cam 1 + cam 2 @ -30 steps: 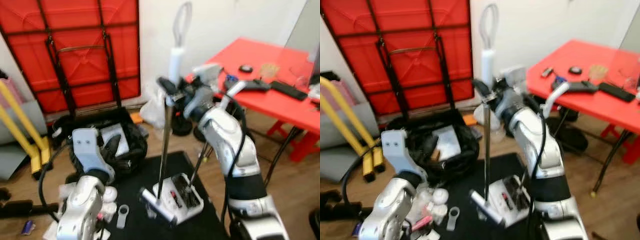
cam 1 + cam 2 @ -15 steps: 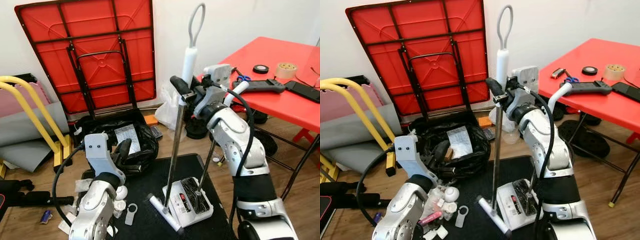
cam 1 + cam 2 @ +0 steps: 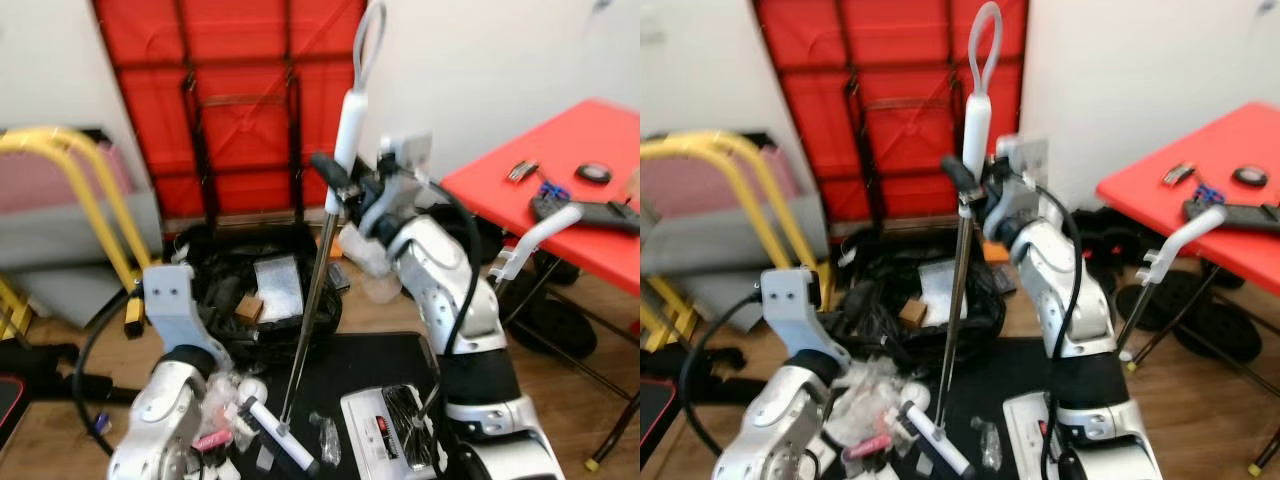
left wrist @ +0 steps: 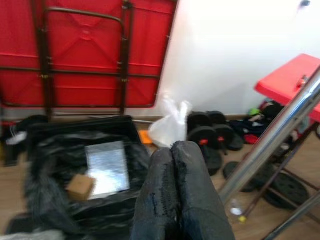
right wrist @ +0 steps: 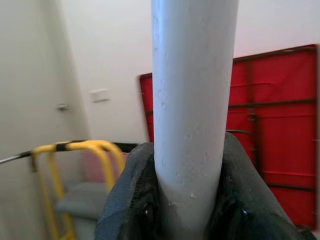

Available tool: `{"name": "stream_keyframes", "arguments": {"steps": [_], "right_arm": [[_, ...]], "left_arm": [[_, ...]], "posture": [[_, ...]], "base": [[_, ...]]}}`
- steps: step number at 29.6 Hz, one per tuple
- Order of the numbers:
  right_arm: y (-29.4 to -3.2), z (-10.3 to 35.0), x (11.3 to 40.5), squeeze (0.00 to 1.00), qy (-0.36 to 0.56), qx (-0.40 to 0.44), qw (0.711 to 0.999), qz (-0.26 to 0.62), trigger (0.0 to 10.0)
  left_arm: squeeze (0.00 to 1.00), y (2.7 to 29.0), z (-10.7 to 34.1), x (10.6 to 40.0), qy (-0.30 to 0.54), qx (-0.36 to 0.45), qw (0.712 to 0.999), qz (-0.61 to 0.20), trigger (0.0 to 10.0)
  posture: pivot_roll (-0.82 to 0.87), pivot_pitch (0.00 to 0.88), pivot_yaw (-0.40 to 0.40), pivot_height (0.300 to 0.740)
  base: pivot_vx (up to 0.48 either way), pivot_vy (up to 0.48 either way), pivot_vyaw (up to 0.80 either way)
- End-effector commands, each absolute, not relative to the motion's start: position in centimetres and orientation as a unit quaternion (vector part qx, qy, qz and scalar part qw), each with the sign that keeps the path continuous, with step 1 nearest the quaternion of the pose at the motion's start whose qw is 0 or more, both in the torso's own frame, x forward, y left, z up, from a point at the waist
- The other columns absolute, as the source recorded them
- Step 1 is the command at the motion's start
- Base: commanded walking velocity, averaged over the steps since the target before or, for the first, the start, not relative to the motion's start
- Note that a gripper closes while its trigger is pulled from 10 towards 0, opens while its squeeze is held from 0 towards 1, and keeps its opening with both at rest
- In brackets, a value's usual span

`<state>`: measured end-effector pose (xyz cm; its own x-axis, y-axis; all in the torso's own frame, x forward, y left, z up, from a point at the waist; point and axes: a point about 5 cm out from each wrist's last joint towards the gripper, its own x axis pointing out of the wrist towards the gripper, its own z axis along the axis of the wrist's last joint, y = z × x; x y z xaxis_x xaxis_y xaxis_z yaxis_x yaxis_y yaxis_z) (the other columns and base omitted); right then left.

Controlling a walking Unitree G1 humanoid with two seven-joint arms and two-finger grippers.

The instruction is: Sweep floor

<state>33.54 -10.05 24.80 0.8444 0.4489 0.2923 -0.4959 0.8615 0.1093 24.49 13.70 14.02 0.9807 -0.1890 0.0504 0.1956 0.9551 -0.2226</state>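
My right gripper (image 3: pixel 337 188) is raised at chest height and shut on the broom, on the lower part of its white grip (image 3: pixel 351 118); the right wrist view has black fingers (image 5: pixel 131 200) clamped round the white handle (image 5: pixel 192 100). The steel pole (image 3: pixel 306 305) slants down to the broom head (image 3: pixel 284 450), which rests on the black mat (image 3: pixel 362 366) beside a heap of white scraps (image 3: pixel 232 398). A white dustpan (image 3: pixel 396 438) lies on the mat to the right, its long handle (image 3: pixel 536 232) leaning toward the red table. My left gripper (image 4: pixel 173 150) is shut on nothing, held low over the black rubbish bag (image 4: pixel 80 165).
A black bag-lined bin (image 3: pixel 262 290) holding a box stands behind the mat. A folded red table (image 3: pixel 240 90) leans on the wall, a yellow frame (image 3: pixel 70 170) is on the left, a red table (image 3: pixel 565 165) on the right, weight plates (image 3: pixel 552 322) under it.
The camera has turned and the view is blurred. The broom head has swung left, away from the dustpan and up to the scrap heap. My right gripper still holds the handle.
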Motion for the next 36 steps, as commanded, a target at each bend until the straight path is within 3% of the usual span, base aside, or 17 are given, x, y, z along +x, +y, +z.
{"name": "stream_keyframes", "arguments": {"steps": [1, 17, 22, 36], "right_arm": [[-10.5, 25.8, 33.4, 0.00, -0.156, 0.083, 0.956, 0.236, 10.0], [-11.1, 25.4, 33.2, 0.00, -0.155, 0.104, 0.960, 0.208, 10.0], [-12.8, 24.5, 34.0, 0.00, -0.147, 0.120, 0.969, 0.161, 10.0], [-13.8, 26.0, 34.7, 0.00, -0.195, 0.141, 0.959, 0.151, 10.0]], "left_arm": [[0.00, 13.6, 14.2, 24.5, -0.017, -0.116, 0.987, -0.108, 10.0], [0.00, 12.4, 14.5, 23.2, -0.009, -0.101, 0.982, -0.161, 10.0], [0.00, 10.5, 14.9, 21.3, 0.003, -0.037, 0.968, -0.247, 10.0], [0.00, 8.5, 16.1, 17.7, 0.025, -0.034, 0.926, -0.375, 10.0]], "posture": [[-0.06, 0.001, -0.034, 0.740], [-0.05, 0.068, -0.011, 0.740], [-0.03, 0.133, 0.007, 0.740], [0.02, 0.284, 0.060, 0.740]], "base": [[0.277, 0.000, 0.00], [0.000, 0.000, 0.00], [0.000, 0.000, 0.00], [0.000, 0.000, 0.00]]}}
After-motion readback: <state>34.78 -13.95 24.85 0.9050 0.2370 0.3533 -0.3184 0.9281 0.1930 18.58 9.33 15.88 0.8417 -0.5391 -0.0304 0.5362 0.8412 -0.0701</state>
